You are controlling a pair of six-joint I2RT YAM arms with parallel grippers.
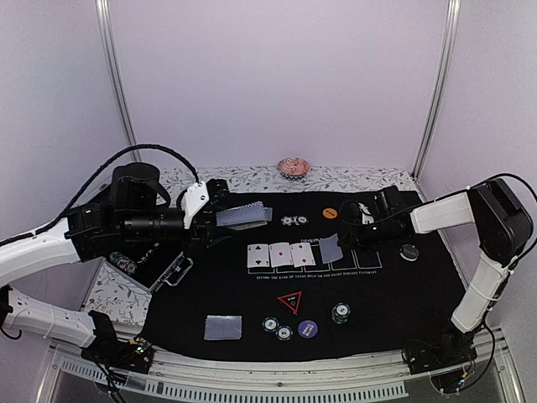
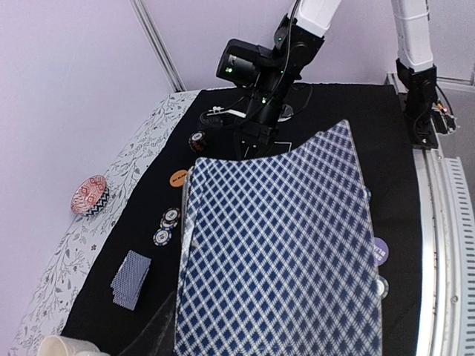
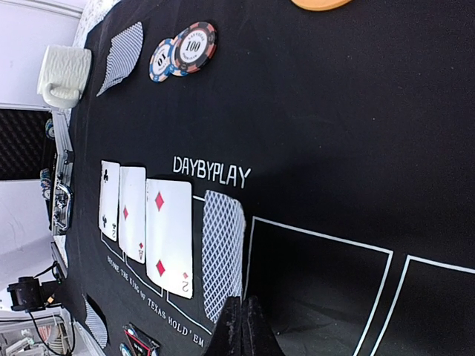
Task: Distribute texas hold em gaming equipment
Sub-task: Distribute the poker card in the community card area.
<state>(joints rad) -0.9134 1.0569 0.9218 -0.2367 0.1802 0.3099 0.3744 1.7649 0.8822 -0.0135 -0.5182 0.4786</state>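
My left gripper (image 1: 220,217) is shut on a deck of blue-checked playing cards (image 1: 244,216), held above the back left of the black mat (image 1: 403,294). The deck (image 2: 274,252) fills the left wrist view and hides the fingers. Three face-up cards (image 1: 279,255) lie in the mat's printed boxes. My right gripper (image 1: 346,242) is shut on the near end of a face-down card (image 3: 223,245) in the fourth box. Poker chips (image 1: 294,220) and an orange button (image 1: 330,213) lie at the back. A red-outlined triangle (image 1: 289,301), a purple button (image 1: 308,328) and more chips (image 1: 277,328) lie in front.
A small face-down pile (image 1: 222,327) lies at the front left, another (image 2: 131,278) at the back left. A black button (image 1: 409,251) sits right of the boxes. A pink dish (image 1: 294,167) stands at the back wall, a cream mug (image 3: 65,74) and a black case (image 1: 172,273) at the left.
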